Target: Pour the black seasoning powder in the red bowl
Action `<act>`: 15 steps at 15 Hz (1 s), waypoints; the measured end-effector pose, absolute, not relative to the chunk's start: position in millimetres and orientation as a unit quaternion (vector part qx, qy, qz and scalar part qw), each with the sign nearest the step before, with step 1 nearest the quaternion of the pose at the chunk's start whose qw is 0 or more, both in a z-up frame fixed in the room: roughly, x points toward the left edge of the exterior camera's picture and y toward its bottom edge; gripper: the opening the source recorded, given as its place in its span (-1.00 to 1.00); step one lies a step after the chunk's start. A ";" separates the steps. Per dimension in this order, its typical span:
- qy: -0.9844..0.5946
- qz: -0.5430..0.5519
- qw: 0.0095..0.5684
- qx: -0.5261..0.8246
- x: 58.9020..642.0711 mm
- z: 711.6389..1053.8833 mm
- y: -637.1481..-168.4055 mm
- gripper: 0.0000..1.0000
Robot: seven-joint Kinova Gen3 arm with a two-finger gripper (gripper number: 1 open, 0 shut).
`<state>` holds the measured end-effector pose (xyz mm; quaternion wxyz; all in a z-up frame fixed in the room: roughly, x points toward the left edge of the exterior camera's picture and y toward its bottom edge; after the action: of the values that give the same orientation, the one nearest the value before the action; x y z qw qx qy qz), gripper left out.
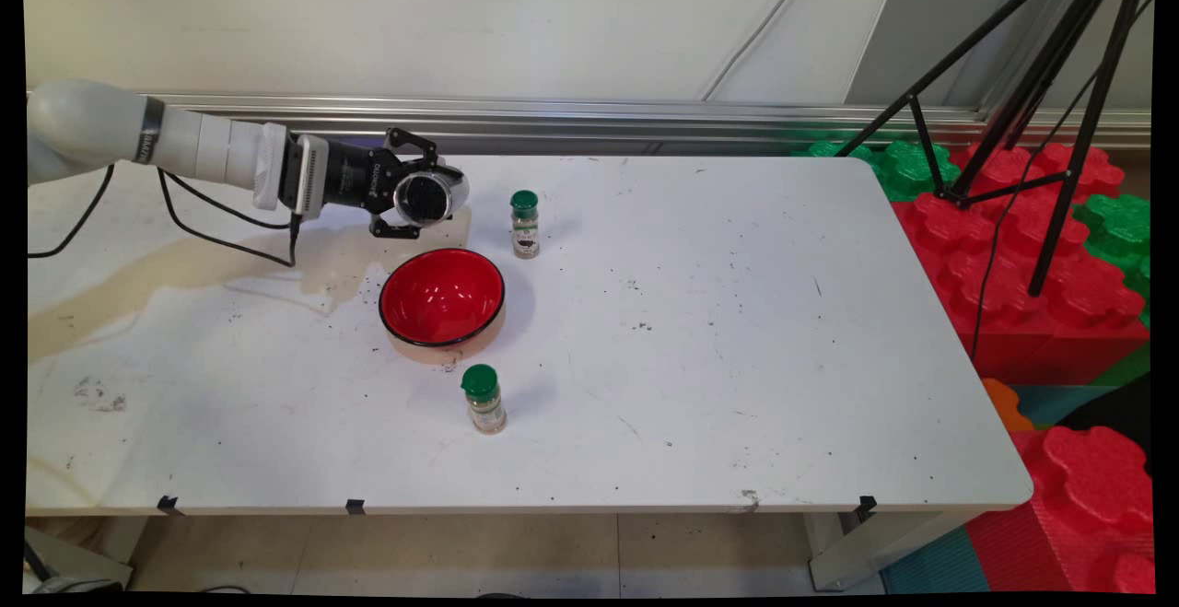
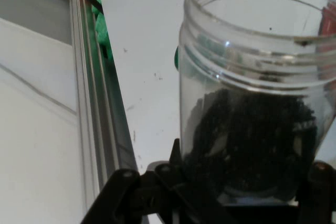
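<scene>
In the hand view, a clear jar with no lid is seen up close, part full of black bits. In the main view, the jar is held at a tilt by the closed gripper, just behind a red bowl. The bowl looks empty. Two green-capped bottles stand on the table near the bowl.
</scene>
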<state>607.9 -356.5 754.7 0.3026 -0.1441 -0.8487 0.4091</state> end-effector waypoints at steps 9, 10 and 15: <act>-0.835 0.438 0.253 -0.217 605.8 751.1 -354.0 -1.00; -0.833 0.441 0.248 -0.226 605.4 750.5 -353.7 -1.00; -0.823 0.450 0.223 -0.265 603.3 748.1 -351.8 -1.00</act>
<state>603.3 -351.8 748.1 0.2234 -0.2653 -0.8229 0.4501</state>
